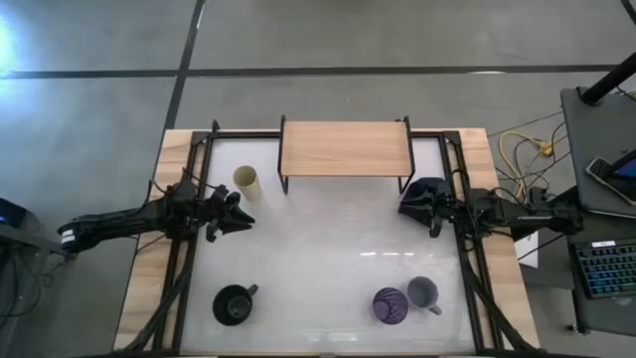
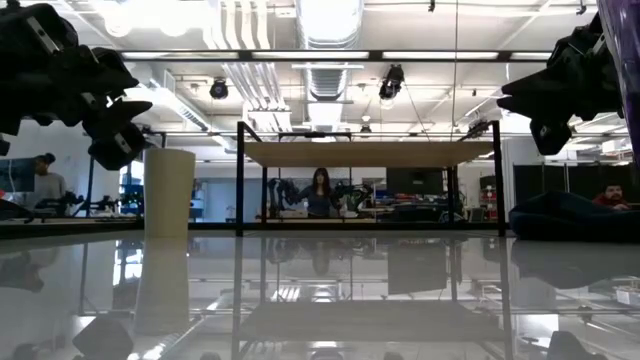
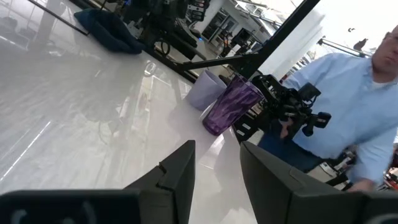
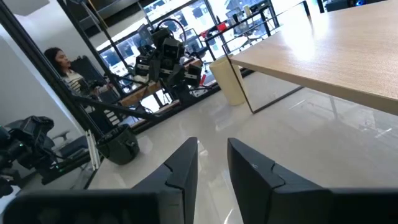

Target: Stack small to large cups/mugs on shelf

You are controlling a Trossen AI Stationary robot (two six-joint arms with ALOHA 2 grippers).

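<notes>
The shelf [image 1: 346, 149] stands at the table's far middle on thin black legs, its wooden top bare. The cream cup [image 1: 246, 180] stands upright left of it and also shows in the right wrist view [image 4: 229, 81]. The black mug [image 1: 235, 304] stands near the front left. The purple tumbler [image 1: 390, 305] and the lavender mug [image 1: 423, 293] stand side by side near the front right. My left gripper [image 1: 238, 215] hovers open above the table, just nearer than the cream cup. My right gripper [image 1: 409, 207] hovers open by the shelf's right legs.
A dark navy cloth lump [image 1: 425, 191] lies right of the shelf, under my right gripper's wrist. The table's middle [image 1: 328, 249] is bare white. A person in a blue shirt [image 3: 348, 112] stands beyond the table's near right side; other people show in the room behind.
</notes>
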